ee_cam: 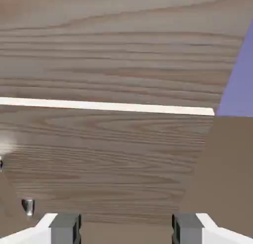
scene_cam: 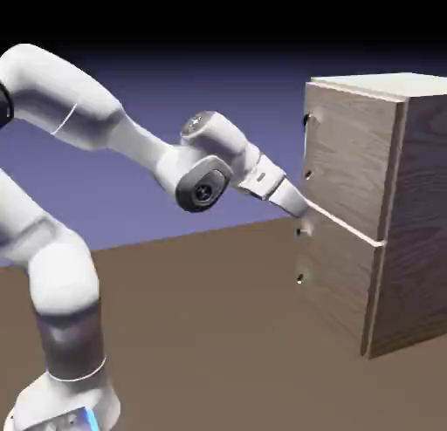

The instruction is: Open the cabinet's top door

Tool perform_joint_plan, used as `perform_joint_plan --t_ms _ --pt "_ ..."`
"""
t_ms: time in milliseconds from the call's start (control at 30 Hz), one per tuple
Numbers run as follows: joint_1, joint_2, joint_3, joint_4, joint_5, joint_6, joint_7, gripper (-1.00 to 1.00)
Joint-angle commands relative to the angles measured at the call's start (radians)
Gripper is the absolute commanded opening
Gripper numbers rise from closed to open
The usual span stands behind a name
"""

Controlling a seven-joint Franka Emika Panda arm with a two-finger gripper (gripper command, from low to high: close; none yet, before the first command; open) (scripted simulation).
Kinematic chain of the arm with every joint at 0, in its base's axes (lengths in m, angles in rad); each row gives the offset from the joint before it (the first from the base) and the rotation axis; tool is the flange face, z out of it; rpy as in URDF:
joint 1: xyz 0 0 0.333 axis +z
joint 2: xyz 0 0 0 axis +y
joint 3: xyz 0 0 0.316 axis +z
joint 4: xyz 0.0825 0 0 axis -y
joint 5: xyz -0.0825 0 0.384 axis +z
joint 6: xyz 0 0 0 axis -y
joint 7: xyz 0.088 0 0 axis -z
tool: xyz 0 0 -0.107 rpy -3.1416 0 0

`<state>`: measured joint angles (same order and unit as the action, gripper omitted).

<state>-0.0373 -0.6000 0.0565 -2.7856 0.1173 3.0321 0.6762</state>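
Reaching the handle comes first, I judge; the gripper [ee_cam: 126,229] is spread open, holding nothing; the top door [scene_cam: 351,159] fills the exterior view's upper right, seemingly shut; line the fingers up squarely around its handle before closing, then pull gently.

The boxy cabinet [scene_cam: 419,189], in wood grain with a paler top, stood upright at three o'clock in the exterior view. Its top door [scene_cam: 354,159], an upright grained rectangle, lay shut against the front's upper half, above a pale horizontal strip [scene_cam: 345,223]. The door's slim upright handle [scene_cam: 307,120] sat near its nine o'clock edge, with dark mounts toward ten and eight o'clock.
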Motion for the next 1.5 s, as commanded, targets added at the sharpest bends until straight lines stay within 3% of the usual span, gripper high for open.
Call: perform_joint_plan --t_ms 0,1467 --pt "-0.018 -0.011 0.021 0.009 0.044 -0.002 -0.024 0.00" --pt "-0.822 -0.500 0.942 0.407 1.957 -0.081 -1.081 0.00"
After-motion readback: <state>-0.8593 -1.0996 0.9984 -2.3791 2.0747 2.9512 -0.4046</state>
